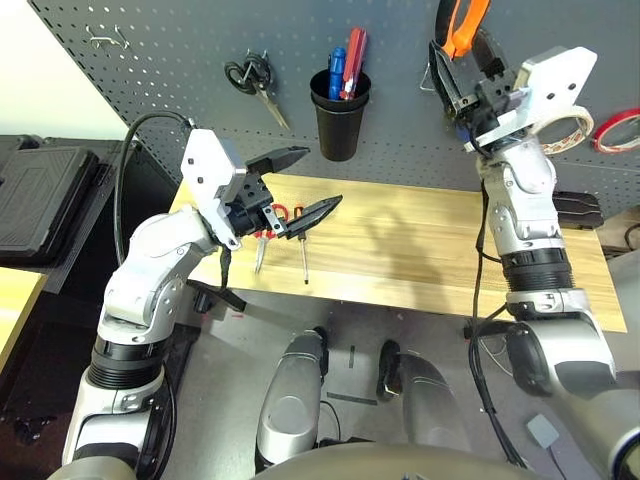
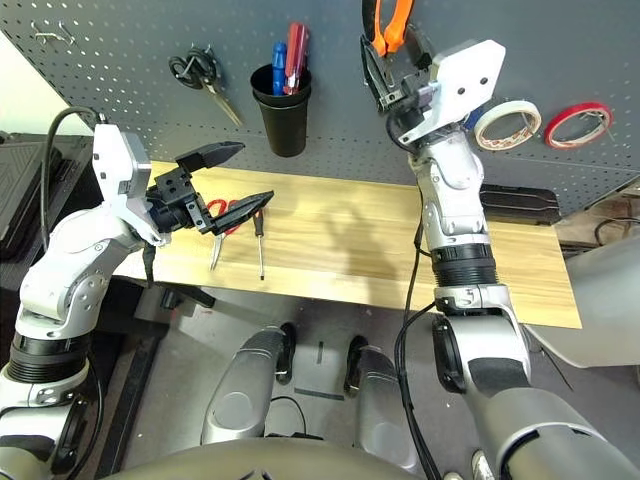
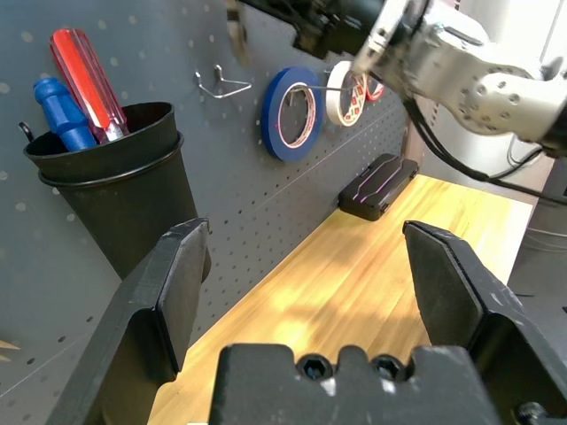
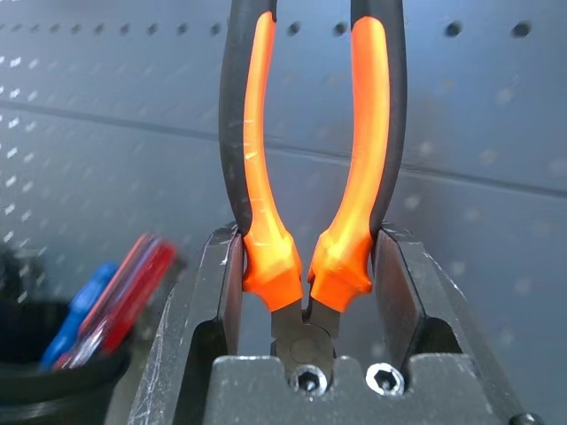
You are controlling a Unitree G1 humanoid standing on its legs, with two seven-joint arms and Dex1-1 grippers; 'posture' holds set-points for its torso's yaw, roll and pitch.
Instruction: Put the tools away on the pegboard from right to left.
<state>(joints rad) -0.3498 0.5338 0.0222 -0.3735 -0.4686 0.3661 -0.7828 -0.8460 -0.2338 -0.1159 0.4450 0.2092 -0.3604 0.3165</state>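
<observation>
Clock positions refer to the head view, with the black cup [image 1: 340, 125] as dial centre and 12 at the top edge.

The right gripper [image 4: 312, 239] is clamped on the orange-and-black-handled pliers [image 4: 306, 266], its pads bearing on the lower ends of the handles near the pivot. The pliers are at 2 o'clock, handles up, in front of the pegboard [image 1: 190, 50]. The left gripper [image 3: 308, 228] has its fingers wide apart and empty, toward 7 o'clock.

Probable current step: hanging the pliers on the double wire hook [image 3: 221, 84]. Principal risks:

1. Missed hook. The handles rise well beyond the grip; a small tilt could carry them past the prongs (the spread between the handles is the likely seat).
2. Early release. If the fingers part before the prongs bear the weight, the pliers may drop to the wooden table [image 1: 400, 240].
3. Pivoting. Contact is low on the handles, so a prong pushing against them could rotate the tool in the grip.
4. Neighbour contact. A wide retreat toward 3 o'clock could knock the whitish tape roll [image 2: 507, 125] off its place on the board.
5. Left-side contact. Lowering the left gripper carelessly could push the red-handled scissors [image 2: 222, 215] at 7 o'clock into the slim screwdriver [image 2: 260, 240] just beside them.
</observation>
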